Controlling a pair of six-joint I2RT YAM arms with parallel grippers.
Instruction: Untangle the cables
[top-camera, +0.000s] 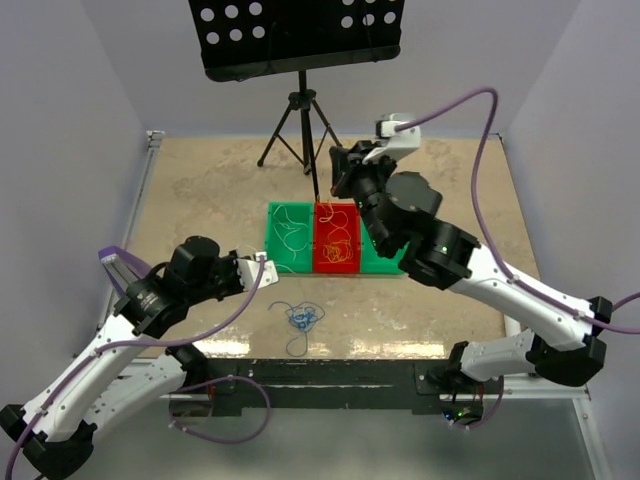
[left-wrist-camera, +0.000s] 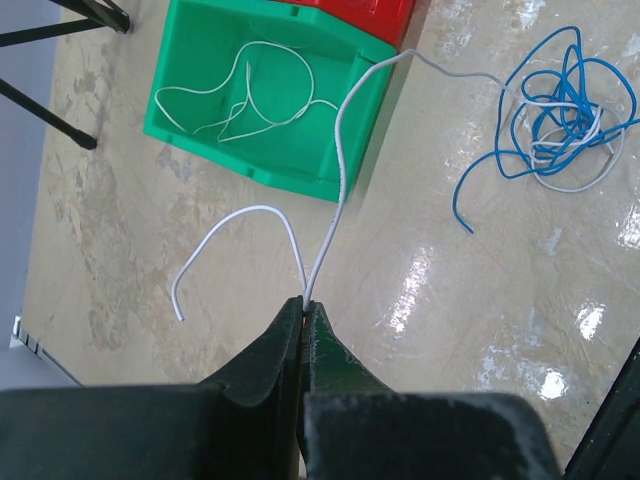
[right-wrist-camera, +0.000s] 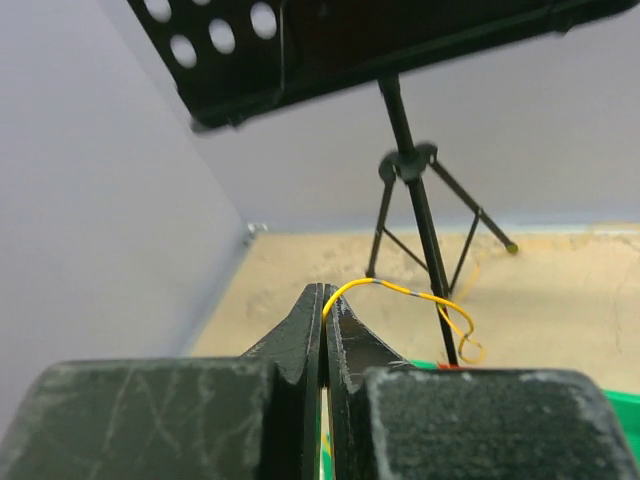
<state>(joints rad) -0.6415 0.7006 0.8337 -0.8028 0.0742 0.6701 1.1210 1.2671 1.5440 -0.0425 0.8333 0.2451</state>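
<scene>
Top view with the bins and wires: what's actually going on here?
Both arms appear to be sorting thin wires by colour. The left gripper is shut on a white wire that trails toward the blue-and-white tangle on the table, beside a green bin holding white wires. The right gripper is shut on a yellow wire, lifted near the red bin of yellow-orange wires.

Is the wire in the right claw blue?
No, the right claw is shut on a thin yellow-orange wire that arcs out from its tips.

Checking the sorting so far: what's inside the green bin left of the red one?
Thin white cables lie looped on the green bin's floor. Its near wall hides a strip of floor.
</scene>
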